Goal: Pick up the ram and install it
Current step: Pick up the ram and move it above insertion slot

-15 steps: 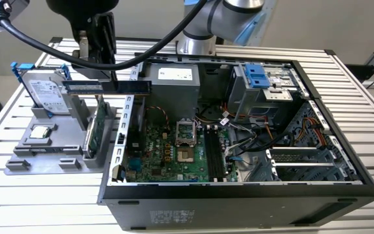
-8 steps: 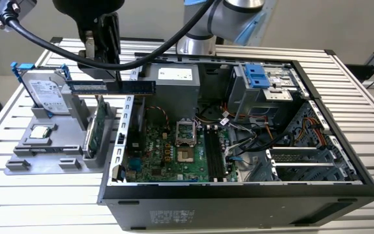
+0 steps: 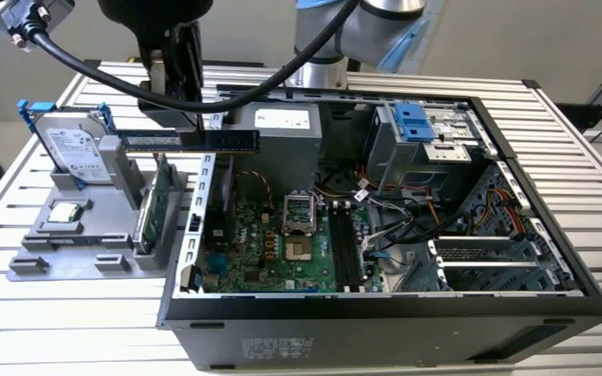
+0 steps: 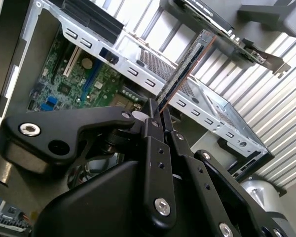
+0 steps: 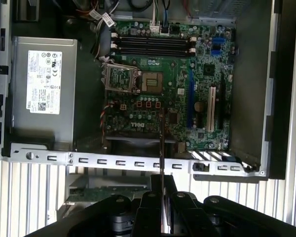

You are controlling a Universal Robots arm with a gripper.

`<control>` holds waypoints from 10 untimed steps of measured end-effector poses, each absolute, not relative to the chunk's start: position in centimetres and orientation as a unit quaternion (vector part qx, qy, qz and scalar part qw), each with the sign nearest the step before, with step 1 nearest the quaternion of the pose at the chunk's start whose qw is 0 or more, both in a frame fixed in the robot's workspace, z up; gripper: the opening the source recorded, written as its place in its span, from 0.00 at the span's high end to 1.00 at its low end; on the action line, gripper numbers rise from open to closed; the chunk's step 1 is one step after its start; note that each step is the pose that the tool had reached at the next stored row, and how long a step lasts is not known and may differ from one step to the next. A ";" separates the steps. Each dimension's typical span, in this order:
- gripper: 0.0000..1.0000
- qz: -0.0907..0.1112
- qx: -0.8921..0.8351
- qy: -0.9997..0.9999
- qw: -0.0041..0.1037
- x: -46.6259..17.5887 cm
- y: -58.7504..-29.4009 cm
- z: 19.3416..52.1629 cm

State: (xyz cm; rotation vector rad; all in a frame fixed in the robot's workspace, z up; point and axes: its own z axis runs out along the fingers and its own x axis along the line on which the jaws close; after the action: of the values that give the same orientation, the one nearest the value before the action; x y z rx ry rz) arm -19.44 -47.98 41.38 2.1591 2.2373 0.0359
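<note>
Slatted metal table (image 3: 71,329), two loads.
An open black computer case (image 3: 385,333) lies on its side mid-table; a grey parts holder (image 3: 92,235) sits just beside it, toward the exterior view's left.

An open case (image 3: 385,329) lies on the slatted counter (image 3: 60,329); inside it, a green motherboard (image 3: 270,251) with black slots (image 3: 345,249) and a socket (image 3: 299,251); a grey power supply (image 3: 291,145) sits just beside the board; at the exterior view's left, a grey holder (image 3: 71,243) carries a hard drive (image 3: 76,153), a chip (image 3: 66,211) and a green card (image 3: 153,207) on edge.
</note>
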 end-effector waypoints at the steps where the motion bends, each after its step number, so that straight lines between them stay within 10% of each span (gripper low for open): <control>1: 1.00 0.012 0.694 0.719 0.016 -19.3 -48.0 41.4; 10: 1.00 0.012 0.694 0.719 0.016 -18.5 -48.0 41.4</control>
State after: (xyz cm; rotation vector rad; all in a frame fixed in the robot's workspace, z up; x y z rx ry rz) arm -18.51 -47.98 41.38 2.1592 2.2373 0.0361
